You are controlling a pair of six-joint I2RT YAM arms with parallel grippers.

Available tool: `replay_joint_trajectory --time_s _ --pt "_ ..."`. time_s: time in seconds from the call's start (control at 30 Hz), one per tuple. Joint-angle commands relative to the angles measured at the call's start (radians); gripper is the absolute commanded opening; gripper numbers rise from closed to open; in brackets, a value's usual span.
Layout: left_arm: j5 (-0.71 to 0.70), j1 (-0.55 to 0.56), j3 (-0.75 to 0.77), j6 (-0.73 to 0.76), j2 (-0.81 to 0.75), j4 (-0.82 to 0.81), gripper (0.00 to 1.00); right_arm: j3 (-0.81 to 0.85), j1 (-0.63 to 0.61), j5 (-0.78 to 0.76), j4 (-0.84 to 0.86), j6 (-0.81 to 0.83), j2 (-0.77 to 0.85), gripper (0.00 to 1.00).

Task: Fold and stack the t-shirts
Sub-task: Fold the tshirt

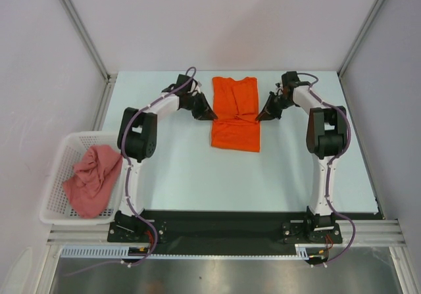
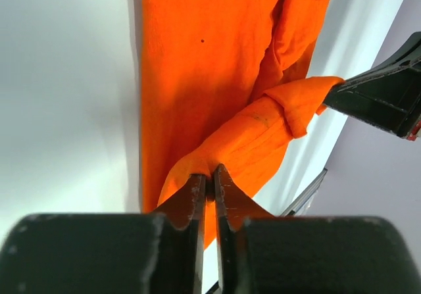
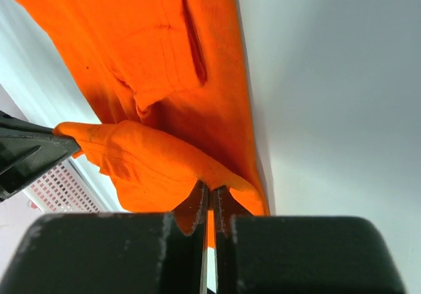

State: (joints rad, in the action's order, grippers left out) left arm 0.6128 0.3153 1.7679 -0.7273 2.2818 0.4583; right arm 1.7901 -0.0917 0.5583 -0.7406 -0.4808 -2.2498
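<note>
A white plastic lattice basket [image 1: 58, 150] sits off the left edge of the pale, flat table [image 1: 191, 175], beside the left arm's base. A crumpled, dusty salmon-pink t-shirt [image 1: 92, 179] is heaped in it and lies inside the near rim, well apart from both grippers. The soft, short-sleeved, bright orange t-shirt [image 1: 235, 113] lies at the far centre of the table, folded into a long strip running away from the bases, with open tabletop on either side. The top view alone shows the basket, the salmon-pink t-shirt and how the arms are laid out, but the fingertips there are too small to read. The wrist views show them. The left gripper [image 2: 210, 179] has its black fingers drawn almost together, with only a thin slit between them, pinching a raised fold at the orange t-shirt's left edge. The right gripper [image 3: 210, 192] is closed the same way on the fold at the right edge. A ridge of lifted cloth stretches between the two across the strip. The left wrist view also shows a tiny dark speck on the cloth and the other gripper's tip at the ridge's far end. The right wrist view catches a patch of basket lattice beyond the cloth. Each arm rises from its base and bends at the elbow. The forearms turn inward, so the grippers tilt down and face each other across the orange t-shirt.
</note>
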Motion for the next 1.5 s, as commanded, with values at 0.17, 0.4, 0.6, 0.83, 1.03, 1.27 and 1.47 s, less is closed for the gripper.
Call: replay_joint_trajectory --time_s 0.17,0.4,0.6,0.83,1.03,1.27,1.47 --pt "-0.181 -0.015 0.097 0.064 -0.044 0.060 0.50 0.205 0.039 0.052 0.003 -0.022 -0.109 0.29" --pt "-0.230 -0.007 0.039 0.177 -0.202 0.100 0.54 0.139 0.052 0.048 -0.028 0.014 0.018 0.50" --pt "-0.157 0.085 -0.097 0.210 -0.266 0.027 0.46 -0.073 -0.060 -0.040 0.047 0.068 0.186 0.56" --pt "-0.097 0.122 -0.214 0.221 -0.283 -0.007 0.47 -0.244 -0.103 -0.023 0.072 0.087 0.265 0.62" --pt "-0.145 0.107 -0.393 0.308 -0.399 -0.012 0.43 -0.504 -0.075 -0.009 0.101 0.146 0.418 0.57" --pt "-0.082 0.085 -0.432 0.315 -0.355 -0.075 0.45 -0.644 -0.071 0.008 0.184 0.168 0.453 0.40" --pt "-0.076 0.051 -0.433 0.304 -0.332 -0.087 0.33 -0.644 -0.069 0.025 0.210 0.183 0.412 0.39"
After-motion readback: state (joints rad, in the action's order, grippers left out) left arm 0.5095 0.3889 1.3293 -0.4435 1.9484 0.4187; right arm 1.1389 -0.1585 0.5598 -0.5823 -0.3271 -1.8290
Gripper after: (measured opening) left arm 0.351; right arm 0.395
